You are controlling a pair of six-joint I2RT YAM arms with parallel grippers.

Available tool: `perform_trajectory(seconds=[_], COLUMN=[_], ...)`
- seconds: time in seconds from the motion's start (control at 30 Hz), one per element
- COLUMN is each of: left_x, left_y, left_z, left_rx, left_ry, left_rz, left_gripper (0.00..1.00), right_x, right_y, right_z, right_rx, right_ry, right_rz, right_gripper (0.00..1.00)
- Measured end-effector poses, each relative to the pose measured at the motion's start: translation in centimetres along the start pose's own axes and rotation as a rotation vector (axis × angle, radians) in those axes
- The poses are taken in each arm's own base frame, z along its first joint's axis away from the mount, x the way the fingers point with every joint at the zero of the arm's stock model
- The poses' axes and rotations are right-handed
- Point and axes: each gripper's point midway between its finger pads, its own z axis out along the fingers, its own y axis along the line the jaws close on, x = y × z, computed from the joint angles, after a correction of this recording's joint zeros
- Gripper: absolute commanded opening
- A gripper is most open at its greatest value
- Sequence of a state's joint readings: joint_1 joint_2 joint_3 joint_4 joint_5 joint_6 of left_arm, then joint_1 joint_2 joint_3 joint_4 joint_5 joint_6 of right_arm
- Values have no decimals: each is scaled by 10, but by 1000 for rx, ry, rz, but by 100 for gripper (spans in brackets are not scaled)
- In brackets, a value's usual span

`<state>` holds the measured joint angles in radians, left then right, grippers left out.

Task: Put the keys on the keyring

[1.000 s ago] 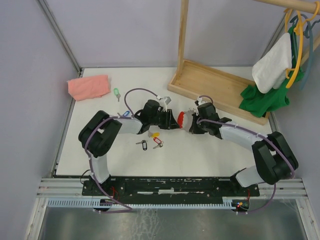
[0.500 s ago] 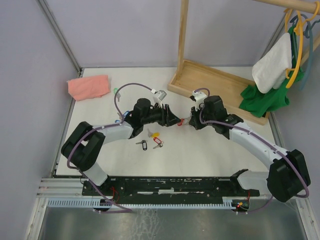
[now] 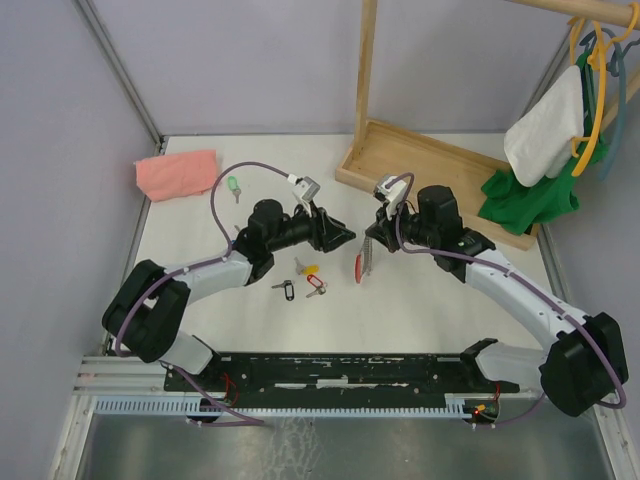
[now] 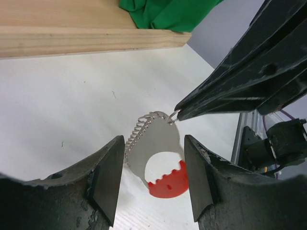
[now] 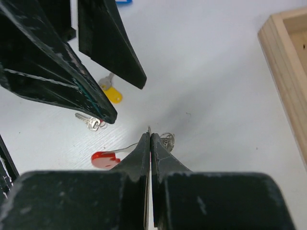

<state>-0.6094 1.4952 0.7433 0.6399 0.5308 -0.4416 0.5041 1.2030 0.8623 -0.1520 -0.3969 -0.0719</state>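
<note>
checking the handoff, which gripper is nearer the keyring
Right. The right gripper is shut on the keyring at its wire loop; the left gripper is open alongside, not gripping it.

- A white tabletop, evenly lit, with only soft shadows.
- Plain pale lilac-grey walls close in the back and left, with a metal post at the corner.
- At the far right stands a wooden rack: a shallow tray base with an upright post.
- Coloured hangers at the right carry a white cloth and a green cloth.
- A pink cloth lies at the far left corner.
</note>
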Motion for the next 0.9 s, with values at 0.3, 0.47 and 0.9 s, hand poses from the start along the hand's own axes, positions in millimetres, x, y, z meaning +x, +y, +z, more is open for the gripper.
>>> perform_trajectory(seconds=[0.3,0.47,0.9], left_x=[8,-8,-8], left_y=[14,5,-19], left_z=[-30,-36,-41], left_rx=[59,129,270], left_ry=[-74,-129,-128], left_rz=[62,134,245], left_gripper=[59,57,49], right_x=[-23,-27,-40], right_y=[21,30,47], right_z=[5,14,14], right_rx=[-156,-235,-340], right_ry=[-118,-155,-234], right_rz=[-145,-167,-212], right_gripper=[1,1,1])
